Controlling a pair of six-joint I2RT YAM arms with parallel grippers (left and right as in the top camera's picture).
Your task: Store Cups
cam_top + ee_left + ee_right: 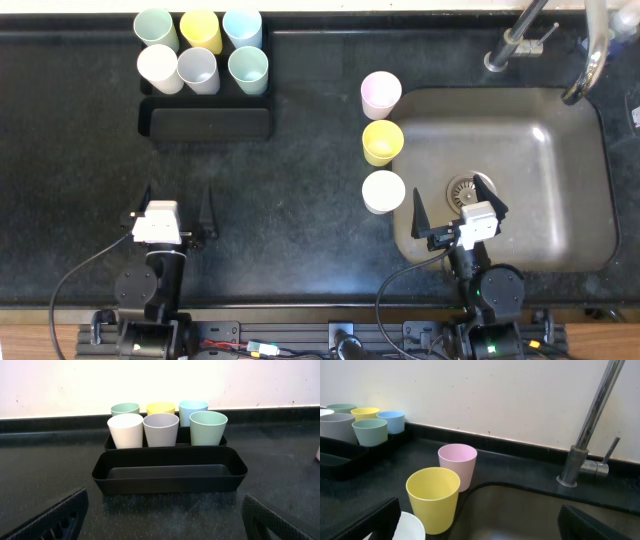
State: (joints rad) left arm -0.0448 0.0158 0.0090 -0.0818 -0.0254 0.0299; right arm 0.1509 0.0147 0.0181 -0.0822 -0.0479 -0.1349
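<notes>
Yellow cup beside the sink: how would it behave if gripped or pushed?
The yellow tapered plastic-looking cup seems empty and thin-walled, so probably light and stiff. Its base looks narrower than its mouth, so a high push might tip it, possibly into the adjacent steel sink.

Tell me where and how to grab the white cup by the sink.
Probably pinch the white cup at its rim from above, one finger inside, one outside, on the side nearest the right gripper. It stands upright, and the yellow cup crowds its far side.
</notes>
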